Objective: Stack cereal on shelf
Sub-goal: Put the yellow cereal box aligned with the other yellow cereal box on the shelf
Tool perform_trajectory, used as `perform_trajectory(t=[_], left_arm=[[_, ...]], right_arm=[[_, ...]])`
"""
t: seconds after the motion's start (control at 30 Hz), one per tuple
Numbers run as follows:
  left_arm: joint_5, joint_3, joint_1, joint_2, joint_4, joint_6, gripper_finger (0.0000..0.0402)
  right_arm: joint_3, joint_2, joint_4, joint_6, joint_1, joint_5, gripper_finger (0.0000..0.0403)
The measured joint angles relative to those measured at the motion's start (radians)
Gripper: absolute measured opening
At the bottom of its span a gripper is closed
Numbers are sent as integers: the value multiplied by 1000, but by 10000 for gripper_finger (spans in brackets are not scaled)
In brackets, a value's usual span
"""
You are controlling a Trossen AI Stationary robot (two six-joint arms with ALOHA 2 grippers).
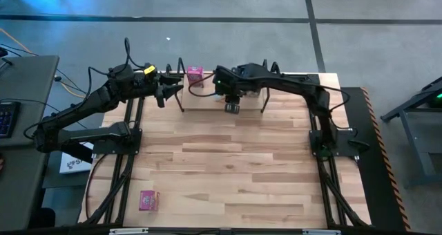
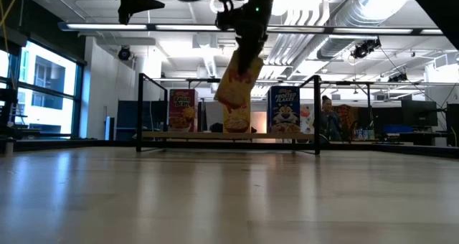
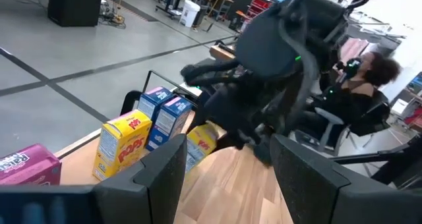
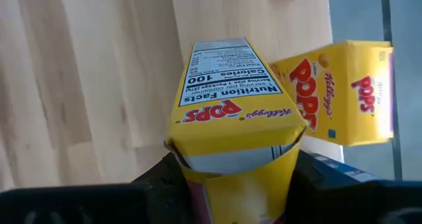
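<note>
My right gripper (image 1: 232, 106) is shut on a yellow Pops cereal box (image 2: 239, 79) and holds it above the shelf (image 2: 208, 136), near its middle. On the shelf stand a pink box (image 2: 182, 110), a yellow box (image 2: 237, 120) and two blue boxes (image 2: 284, 110). The left wrist view shows the yellow box (image 3: 122, 145) and two blue boxes (image 3: 165, 115) in a row. My left gripper (image 1: 173, 91) is open and empty, raised at the shelf's left end. Another pink box (image 1: 148, 200) lies on the table near the front left corner. My right gripper pinches the yellow box by its upper end (image 4: 231, 159), one finger (image 4: 158, 179) on each broad face. The fingers come from above, pointing down. The box hangs below them, tilted, clear of the shelf and of the boxes standing on it.
The shelf's black wire uprights (image 2: 138, 111) stand at each end of its board. My right arm's wrist (image 3: 277, 46) fills the space just in front of my left gripper. A person (image 3: 359, 85) sits beyond the table. Bare planks (image 1: 235, 166) lie in front of the shelf.
</note>
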Motion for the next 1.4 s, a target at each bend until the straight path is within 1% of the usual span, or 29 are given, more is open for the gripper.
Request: perform_trajectory(t=[0.1, 0.33, 0.57, 0.8, 1.27, 1.4], left_arm=[[-24, 0, 0, 0, 0, 0, 209], [-25, 0, 0, 0, 0, 0, 209], [-25, 0, 0, 0, 0, 0, 209], [-25, 0, 0, 0, 1, 0, 209], [-25, 0, 0, 0, 0, 1, 209], [-26, 0, 0, 0, 0, 0, 209]], right_arm=[[0, 11, -1, -23, -20, -2, 124], [-5, 11, -36, 1, -56, -31, 124], [-6, 41, -38, 27, -64, -74, 124], [-6, 58, -20, 28, -62, -51, 124], [-6, 58, -15, 18, -71, -59, 124], [-6, 58, -15, -27, -78, -59, 124]])
